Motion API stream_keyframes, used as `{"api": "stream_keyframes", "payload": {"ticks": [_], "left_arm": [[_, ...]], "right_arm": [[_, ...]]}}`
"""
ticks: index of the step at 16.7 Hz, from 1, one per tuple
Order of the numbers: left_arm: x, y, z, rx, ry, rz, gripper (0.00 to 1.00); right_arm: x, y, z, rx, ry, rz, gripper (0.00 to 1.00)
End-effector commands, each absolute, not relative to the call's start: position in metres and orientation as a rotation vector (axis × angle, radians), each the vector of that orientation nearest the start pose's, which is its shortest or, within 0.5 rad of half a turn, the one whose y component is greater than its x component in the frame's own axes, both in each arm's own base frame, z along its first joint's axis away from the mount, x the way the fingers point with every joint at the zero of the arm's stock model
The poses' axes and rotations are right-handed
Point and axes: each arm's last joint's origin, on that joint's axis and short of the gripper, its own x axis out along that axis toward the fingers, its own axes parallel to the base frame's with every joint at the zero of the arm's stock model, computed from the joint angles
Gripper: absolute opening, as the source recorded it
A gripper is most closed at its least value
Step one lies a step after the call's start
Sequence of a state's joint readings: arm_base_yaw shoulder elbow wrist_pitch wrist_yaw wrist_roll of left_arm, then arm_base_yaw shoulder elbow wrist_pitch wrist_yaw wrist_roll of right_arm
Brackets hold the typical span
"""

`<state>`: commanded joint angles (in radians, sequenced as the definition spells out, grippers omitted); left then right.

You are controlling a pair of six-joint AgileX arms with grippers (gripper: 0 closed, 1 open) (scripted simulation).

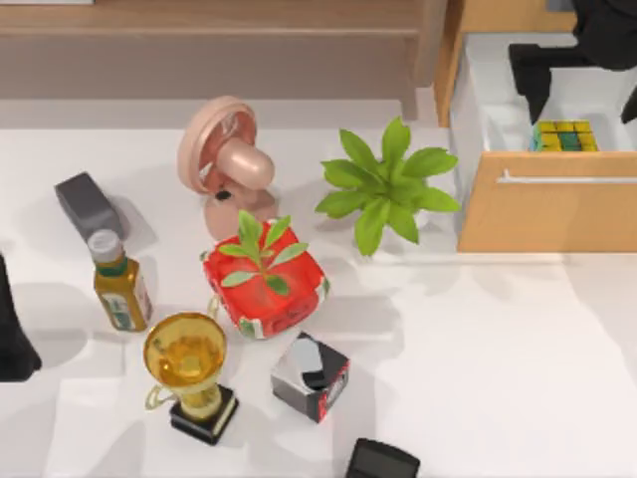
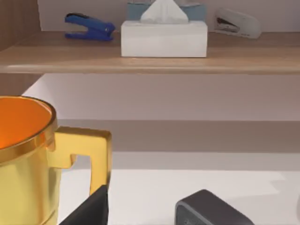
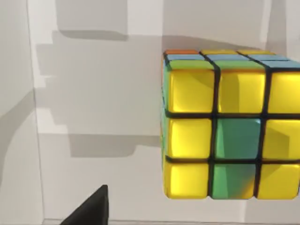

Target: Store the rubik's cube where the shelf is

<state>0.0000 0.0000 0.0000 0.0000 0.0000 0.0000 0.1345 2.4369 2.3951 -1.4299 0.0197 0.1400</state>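
Three views to walk you through. From the top, you've got the rubik's cube (image 1: 564,135) sitting inside the open white drawer (image 1: 478,110) of the light wooden cabinet (image 1: 547,214) at the table's right rear, tucked just behind the drawer front. The right arm (image 1: 577,45) hangs dark over that drawer, beside the cube; you can't tell how its jaws stand from here. The shelf (image 1: 209,18) runs along the back on the left, well apart from the cube. On the white table (image 1: 498,378) you'll spot a pink fan (image 1: 224,159), a green plant (image 1: 386,184), a red pot (image 1: 264,289) with a sprig in it, a gold trophy (image 1: 187,368), a bottle (image 1: 119,284), a grey block (image 1: 88,206) and a black, silver and red box (image 1: 311,376). The left arm (image 1: 15,334) sits parked at the left edge.

Left wrist view: you're looking past a gold mug (image 2: 28,159) at the shelf board (image 2: 150,58), which carries a blue stapler (image 2: 89,26), a tissue box (image 2: 164,37) and a white stapler (image 2: 236,22).

Right wrist view: the cube (image 3: 229,126) rests against the white drawer wall (image 3: 93,93), yellow and green squares facing you, nothing gripping it. One dark fingertip (image 3: 89,208) pokes in, apart from the cube, and you can't tell the jaw gap.
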Motion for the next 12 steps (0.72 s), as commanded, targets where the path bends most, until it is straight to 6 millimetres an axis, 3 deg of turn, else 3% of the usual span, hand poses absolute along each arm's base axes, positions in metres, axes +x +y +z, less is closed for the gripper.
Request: {"api": "stream_keyframes", "payload": {"ticks": [7,12], "left_arm": [[0.106,-0.001,0.160,0.000,0.000,0.000,1.00],[0.106,-0.001,0.160,0.000,0.000,0.000,1.00]], "right_arm": [[0.474,0.072,0.217,-0.006,1.471,0.007,1.00],[0.480,0.071,0.180,-0.009,1.483,0.005,1.00]]}}
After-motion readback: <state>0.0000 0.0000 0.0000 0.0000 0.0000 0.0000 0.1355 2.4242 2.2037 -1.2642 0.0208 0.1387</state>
